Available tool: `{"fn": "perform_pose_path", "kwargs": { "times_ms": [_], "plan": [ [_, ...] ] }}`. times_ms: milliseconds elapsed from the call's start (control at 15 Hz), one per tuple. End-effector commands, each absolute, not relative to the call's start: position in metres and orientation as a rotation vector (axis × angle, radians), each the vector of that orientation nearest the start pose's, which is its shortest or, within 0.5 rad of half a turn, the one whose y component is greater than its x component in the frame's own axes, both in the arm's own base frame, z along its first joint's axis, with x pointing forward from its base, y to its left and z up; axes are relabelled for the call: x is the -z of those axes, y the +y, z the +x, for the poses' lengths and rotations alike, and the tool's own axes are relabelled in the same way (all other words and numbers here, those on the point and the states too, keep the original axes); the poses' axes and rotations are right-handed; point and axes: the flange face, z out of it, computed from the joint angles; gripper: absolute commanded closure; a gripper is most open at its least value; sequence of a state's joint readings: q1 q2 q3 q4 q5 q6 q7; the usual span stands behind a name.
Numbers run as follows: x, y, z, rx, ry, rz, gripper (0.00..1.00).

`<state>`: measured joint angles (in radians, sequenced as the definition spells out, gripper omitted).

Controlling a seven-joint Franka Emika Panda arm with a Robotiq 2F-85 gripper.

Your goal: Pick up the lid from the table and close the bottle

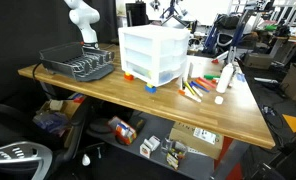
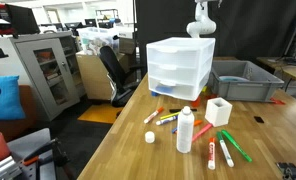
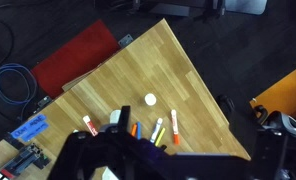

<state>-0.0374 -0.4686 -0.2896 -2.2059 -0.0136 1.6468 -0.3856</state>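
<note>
**Exterior view, left to right.** The lid (image 2: 149,137) lies flat on the wooden counter (image 2: 136,162), near the front edge and clear of every other item. Just right of it, and further back, lies a loose group of coloured markers (image 2: 164,118). The bottle (image 2: 186,130) stands upright near the lid without touching it; the lid is not on it. The white drawer unit (image 2: 178,68) stands behind the bottle. Right of the bottle, a small white square holder (image 2: 219,110) stands upright. In front of the holder, a red marker (image 2: 211,153) and green markers (image 2: 231,148) lie flat. A grey bin (image 2: 243,80) sits at the far right, beside the drawer unit.

**Wrist view, left to right.** A blue cable (image 3: 8,85) and a red mat (image 3: 78,60) lie on the floor beside the counter. The lid (image 3: 150,99) shows as a white disc on bare wood, with coloured markers below it in the picture. A pale shape to the lower left of the lid is probably the bottle top, but the view is too blurred to confirm. The tool (image 3: 138,160) fills the lower edge, high above the counter. Its jaws are spread wide and grasp nothing.
</note>
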Motion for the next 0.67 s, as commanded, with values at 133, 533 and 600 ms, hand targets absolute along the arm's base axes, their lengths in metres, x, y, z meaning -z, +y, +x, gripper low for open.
{"fn": "perform_pose_path", "kwargs": {
  "times_ms": [133, 533, 600],
  "plan": [
    [-0.535, -0.146, 0.387, -0.105, -0.166, -3.005, 0.00],
    [-0.461, -0.129, 0.427, -0.167, -0.127, -3.059, 0.00],
    [-0.452, -0.126, 0.429, -0.204, -0.120, -3.053, 0.00]
  ]
}}
